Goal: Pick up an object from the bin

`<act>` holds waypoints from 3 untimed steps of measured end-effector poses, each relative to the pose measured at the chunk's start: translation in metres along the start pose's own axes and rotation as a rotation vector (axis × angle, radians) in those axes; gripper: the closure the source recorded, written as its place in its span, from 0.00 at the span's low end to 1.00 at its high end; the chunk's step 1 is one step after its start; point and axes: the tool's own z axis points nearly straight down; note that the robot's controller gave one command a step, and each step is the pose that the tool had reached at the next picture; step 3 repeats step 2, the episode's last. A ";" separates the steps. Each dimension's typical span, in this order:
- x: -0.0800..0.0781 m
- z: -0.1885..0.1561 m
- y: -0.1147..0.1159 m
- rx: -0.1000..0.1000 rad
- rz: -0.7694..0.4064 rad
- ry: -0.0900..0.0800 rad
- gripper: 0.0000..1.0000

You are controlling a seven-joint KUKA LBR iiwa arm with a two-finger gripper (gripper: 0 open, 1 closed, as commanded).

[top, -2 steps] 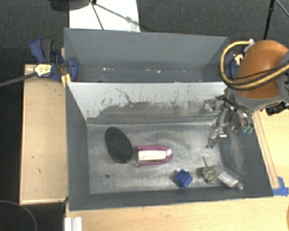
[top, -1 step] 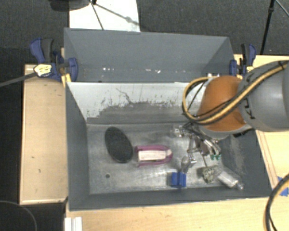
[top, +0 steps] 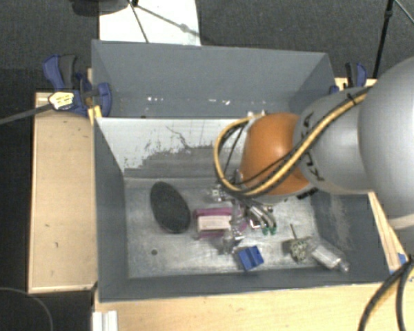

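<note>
My gripper [top: 245, 219] hangs low over the middle of the bin floor, under the arm's orange cover. A small purple and white box [top: 212, 222] lies right against its left side, touching or nearly touching it. Just in front of the gripper lies a small blue block [top: 249, 257]. A black oval thing [top: 169, 207] rests to the left of the box, apart from the gripper.
A small metal piece with a silvery cylinder [top: 316, 252] lies at the front right of the bin floor. The arm and its orange cover with cables hide the floor at the back right. The bin's walls rise steeply at the back and left.
</note>
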 end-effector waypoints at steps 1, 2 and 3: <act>0.001 -0.001 -0.005 0.002 0.002 0.003 1.00; -0.019 -0.145 0.000 0.004 -0.349 -0.006 1.00; -0.019 -0.145 0.000 0.004 -0.349 -0.006 1.00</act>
